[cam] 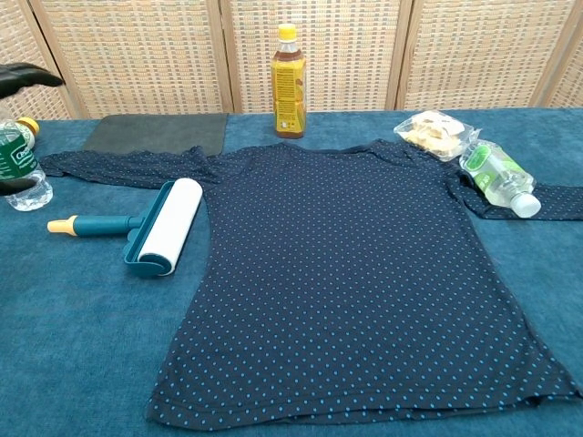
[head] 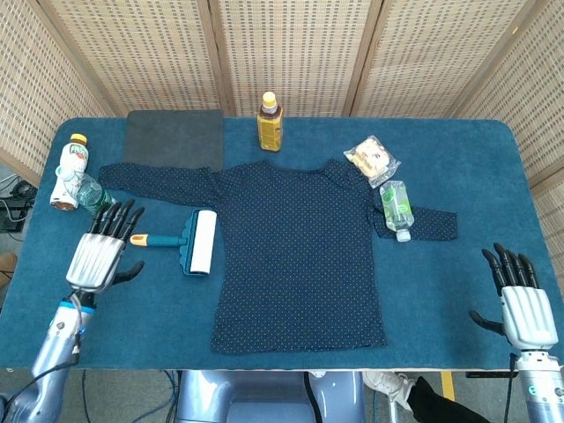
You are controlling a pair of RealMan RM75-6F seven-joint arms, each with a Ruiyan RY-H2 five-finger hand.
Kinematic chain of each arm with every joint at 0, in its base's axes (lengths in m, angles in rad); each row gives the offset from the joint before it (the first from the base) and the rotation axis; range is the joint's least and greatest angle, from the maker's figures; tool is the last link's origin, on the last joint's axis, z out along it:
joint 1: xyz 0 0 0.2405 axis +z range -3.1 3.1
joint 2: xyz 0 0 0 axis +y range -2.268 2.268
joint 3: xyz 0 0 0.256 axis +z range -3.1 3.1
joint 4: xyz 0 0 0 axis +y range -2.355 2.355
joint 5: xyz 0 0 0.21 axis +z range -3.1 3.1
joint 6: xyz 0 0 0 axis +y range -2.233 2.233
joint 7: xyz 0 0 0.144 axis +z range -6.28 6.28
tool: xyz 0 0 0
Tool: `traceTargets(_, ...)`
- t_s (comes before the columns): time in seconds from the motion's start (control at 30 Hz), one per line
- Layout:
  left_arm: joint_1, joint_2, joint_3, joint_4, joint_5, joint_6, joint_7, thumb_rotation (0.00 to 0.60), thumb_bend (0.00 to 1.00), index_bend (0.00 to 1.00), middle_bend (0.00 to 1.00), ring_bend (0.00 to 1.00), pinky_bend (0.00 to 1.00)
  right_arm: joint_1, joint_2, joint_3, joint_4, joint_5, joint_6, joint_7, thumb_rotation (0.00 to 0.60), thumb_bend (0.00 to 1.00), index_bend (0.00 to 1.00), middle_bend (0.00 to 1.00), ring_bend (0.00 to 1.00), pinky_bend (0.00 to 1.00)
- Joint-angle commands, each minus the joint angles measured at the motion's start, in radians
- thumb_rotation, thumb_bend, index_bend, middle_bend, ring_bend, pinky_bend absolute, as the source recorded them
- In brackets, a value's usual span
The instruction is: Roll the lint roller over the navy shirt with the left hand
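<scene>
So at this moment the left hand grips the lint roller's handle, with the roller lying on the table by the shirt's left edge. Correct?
Not quite. The left hand holds nothing: its fingers are spread and clear of the handle, as the head view shows. The rest stands: the lint roller lies on the table by the left edge of the shirt.

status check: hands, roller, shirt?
Left hand open, off the lint roller. Right hand open, idle. Roller flat on the table beside the navy shirt. Nothing blocking the shirt body.
</scene>
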Motion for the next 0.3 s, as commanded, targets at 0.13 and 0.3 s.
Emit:
traceTargets(0.13,0.218,-0.029,0.101,0.085,0.167,0.179,-0.088,0.600,0.27,0.00,0.00,0.00,0.00,-0.004,0.001,-0.001,-0.015,-0.014,0.014,-0.008,0.600,0.15,0.00,0.00,0.00,0.00)
traceTargets(0.3,0.262,-0.032,0.105,0.106,0.196,0.197,-0.106,0.600,0.27,0.00,0.00,0.00,0.00,-0.005,0.002,-0.004,-0.020,-0.017,0.014,-0.012,0.600,0.15,0.00,0.00,0.00,0.00)
